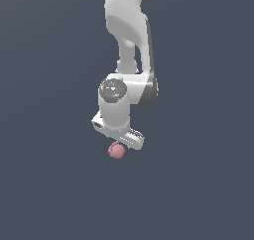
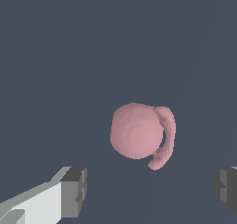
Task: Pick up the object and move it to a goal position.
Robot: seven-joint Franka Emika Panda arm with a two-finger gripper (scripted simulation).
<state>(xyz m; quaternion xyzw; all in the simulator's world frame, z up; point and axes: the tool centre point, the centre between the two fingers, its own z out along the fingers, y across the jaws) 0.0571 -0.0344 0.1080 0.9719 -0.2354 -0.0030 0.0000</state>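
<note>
Hanging at the middle of the exterior view, the tool [image 1: 119, 144] points down from the white arm [image 1: 128, 40], which enters from the top edge of the frame. Its fingers [image 2: 74, 191] stand spread wide apart in the wrist view, released, with nothing between them. The pink object [image 1: 117, 150] sits just under the tool in the exterior view, a little below the frame's center, partly covered by the tool's body. Seen from the wrist, the object [image 2: 139, 134] is a roundish blob with a curved ridge along one side, clear of both fingers. Dark grey-blue surface [image 1: 44, 184] fills everything around it.
</note>
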